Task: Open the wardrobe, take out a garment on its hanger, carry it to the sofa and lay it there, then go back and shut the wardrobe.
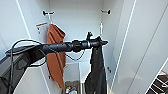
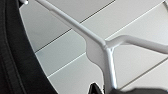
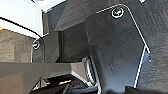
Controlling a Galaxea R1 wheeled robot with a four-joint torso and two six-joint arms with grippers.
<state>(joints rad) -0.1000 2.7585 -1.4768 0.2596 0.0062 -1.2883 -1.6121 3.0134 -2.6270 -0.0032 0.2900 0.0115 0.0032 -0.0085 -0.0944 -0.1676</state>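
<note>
The wardrobe stands open in front of me, white inside, with its right door swung wide. My left arm reaches in from the left. The left gripper is level with the middle of the opening. The black garment hangs limp straight down from it. In the left wrist view the white hanger runs down by its neck into the left gripper, which is shut on it. The black garment drapes along one side.
An orange-rust garment hangs inside the wardrobe at the left, close behind my left arm. Two dark rail fittings sit high on the side walls. Small items lie on the wardrobe floor. The right wrist view shows the robot's own dark plate.
</note>
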